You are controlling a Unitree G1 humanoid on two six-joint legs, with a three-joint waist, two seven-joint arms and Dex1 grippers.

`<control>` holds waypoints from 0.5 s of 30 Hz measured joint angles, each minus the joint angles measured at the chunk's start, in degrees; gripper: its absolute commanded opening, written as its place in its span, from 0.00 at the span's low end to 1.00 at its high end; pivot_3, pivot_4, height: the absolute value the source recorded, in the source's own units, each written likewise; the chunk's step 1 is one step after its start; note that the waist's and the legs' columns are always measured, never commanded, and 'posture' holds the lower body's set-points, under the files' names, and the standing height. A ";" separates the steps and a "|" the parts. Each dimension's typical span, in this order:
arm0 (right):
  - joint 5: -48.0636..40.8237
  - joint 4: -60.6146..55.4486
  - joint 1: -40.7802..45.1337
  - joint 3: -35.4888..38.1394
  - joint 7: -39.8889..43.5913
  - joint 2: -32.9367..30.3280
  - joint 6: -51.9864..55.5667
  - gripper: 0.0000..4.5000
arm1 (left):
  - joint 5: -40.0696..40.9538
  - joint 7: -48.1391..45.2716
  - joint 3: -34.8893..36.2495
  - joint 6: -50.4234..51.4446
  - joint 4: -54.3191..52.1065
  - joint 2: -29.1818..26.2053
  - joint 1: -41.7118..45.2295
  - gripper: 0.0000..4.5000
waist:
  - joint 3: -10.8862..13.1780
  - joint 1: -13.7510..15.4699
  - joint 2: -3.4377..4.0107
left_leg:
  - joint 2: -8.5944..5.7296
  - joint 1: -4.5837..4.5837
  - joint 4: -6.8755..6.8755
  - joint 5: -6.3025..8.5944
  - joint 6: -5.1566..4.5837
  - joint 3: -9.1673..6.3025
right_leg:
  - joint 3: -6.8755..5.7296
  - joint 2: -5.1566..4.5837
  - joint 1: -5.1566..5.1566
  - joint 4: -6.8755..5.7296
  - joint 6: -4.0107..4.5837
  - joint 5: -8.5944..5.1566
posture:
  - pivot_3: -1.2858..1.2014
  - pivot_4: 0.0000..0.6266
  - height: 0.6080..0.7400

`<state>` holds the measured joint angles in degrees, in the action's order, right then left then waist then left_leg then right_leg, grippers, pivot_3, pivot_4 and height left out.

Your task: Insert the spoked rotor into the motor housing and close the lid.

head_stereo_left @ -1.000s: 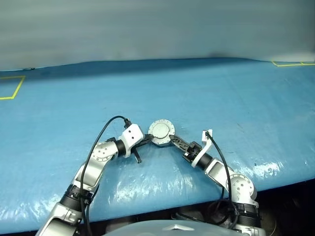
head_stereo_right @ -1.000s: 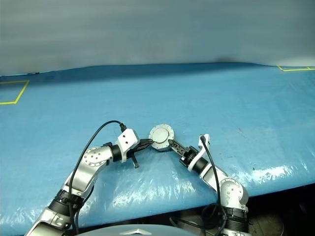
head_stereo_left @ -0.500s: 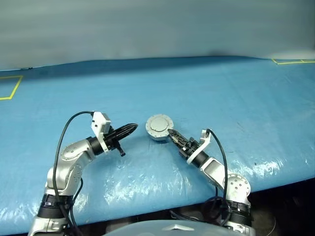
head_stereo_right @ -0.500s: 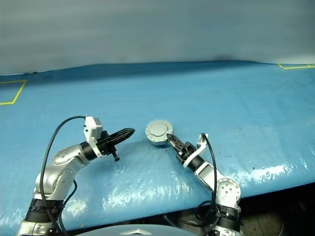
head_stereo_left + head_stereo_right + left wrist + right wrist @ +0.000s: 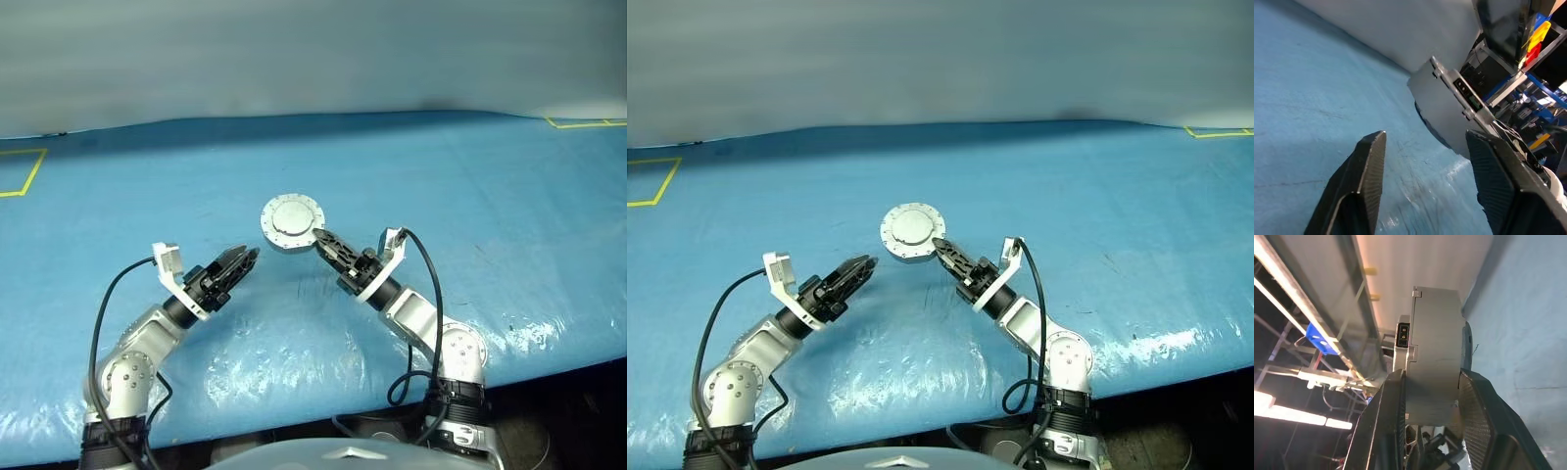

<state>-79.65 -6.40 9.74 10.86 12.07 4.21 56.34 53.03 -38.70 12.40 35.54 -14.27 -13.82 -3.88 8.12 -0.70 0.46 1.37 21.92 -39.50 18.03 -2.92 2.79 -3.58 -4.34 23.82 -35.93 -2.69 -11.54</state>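
I had the left gripper (image 5: 247, 257) at lower left of the head view, fingers spread wide with nothing between them, just short of the part. Right gripper (image 5: 319, 239) sat just right of centre, fingers clamped on the edge of the motor housing (image 5: 290, 222) and holding it tilted up off the blue table (image 5: 490, 196). Lid (image 5: 913, 225) looked closed flat over the housing. Spoked rotor I couldn't see, so I judged it was inside. Looked to me like insert and close were done; what came next was taking hold of the unit with the left gripper too.
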 measured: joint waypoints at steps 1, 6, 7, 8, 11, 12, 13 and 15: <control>-0.14 -0.34 0.10 -0.45 0.00 -0.03 0.16 0.26 | 0.26 0.15 -0.24 0.20 0.00 0.37 -0.07 1.00 | 0.00 0.01 0.00 | 0.00 0.00 0.00 0.00 0.00 0.00 | -0.01 0.00 0.00 0.00 0.00 0.00 | 0.52 0.24 1.00; -0.23 -2.26 0.05 -1.41 1.93 -2.23 -0.15 0.26 | 3.57 1.16 -0.83 0.71 -0.29 3.55 -0.18 1.00 | 0.04 0.02 -0.06 | -0.08 0.00 -0.01 0.02 -0.03 0.02 | 0.05 -0.03 0.00 0.02 -0.03 0.02 | 0.52 0.24 1.00; -0.24 -3.01 0.05 -1.43 2.24 -2.35 -0.33 0.26 | 4.92 1.21 -0.82 0.88 -1.00 4.05 -0.18 1.00 | 0.07 0.01 -0.11 | -0.07 0.00 -0.01 0.02 -0.03 0.01 | 0.04 -0.03 0.00 0.02 -0.03 0.02 | 0.52 0.24 1.00; -0.28 -3.27 0.06 -1.44 2.50 -2.39 -0.43 0.26 | 5.63 1.23 -0.82 1.09 -1.62 4.26 -0.16 1.00 | 0.08 -0.05 -0.12 | -0.06 0.00 -0.01 0.02 -0.03 0.01 | 0.04 -0.02 0.00 0.02 -0.03 0.02 | 0.52 0.24 1.00; -0.24 -3.42 -0.30 -2.84 2.65 -3.24 0.07 0.26 | 7.05 1.15 -1.84 1.30 -4.93 4.29 0.08 1.00 | 0.08 -0.11 -0.12 | -0.06 0.00 -0.01 0.01 -0.02 0.01 | 0.04 0.01 0.00 0.00 0.00 0.00 | 0.52 0.24 1.00; -0.06 -3.39 -0.55 -3.64 2.52 -3.42 0.54 0.26 | 7.20 1.11 -2.29 1.35 -5.67 4.21 0.07 1.00 | 0.08 -0.13 -0.12 | -0.06 0.00 0.00 0.01 -0.02 0.01 | 0.04 0.01 0.01 0.00 0.00 0.00 | 0.52 0.24 1.00; -0.04 -3.39 -0.79 -4.31 2.50 -3.47 0.69 0.26 | 7.13 1.14 -2.62 1.47 -5.92 3.94 -0.08 1.00 | 0.08 -0.14 -0.12 | -0.08 -0.01 0.00 0.01 -0.02 0.01 | 0.05 0.02 0.01 0.00 0.01 0.00 | 0.52 0.24 1.00; -0.03 -3.38 -0.83 -5.10 2.30 -3.56 0.72 0.26 | 6.68 0.81 -3.73 1.47 -6.14 2.45 -0.31 1.00 | 0.08 -0.08 -0.13 | -0.09 -0.01 -0.01 0.00 0.00 0.00 | 0.02 0.02 0.00 -0.01 0.01 0.00 | 0.52 0.24 1.00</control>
<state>-79.68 -9.78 8.90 5.76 14.37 0.65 57.06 59.71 -37.90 8.67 37.01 -20.41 -11.36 -4.19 8.20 -0.78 0.33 1.28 21.91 -39.51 18.03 -2.92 2.79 -3.56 -4.33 23.82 -35.94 -2.68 -11.54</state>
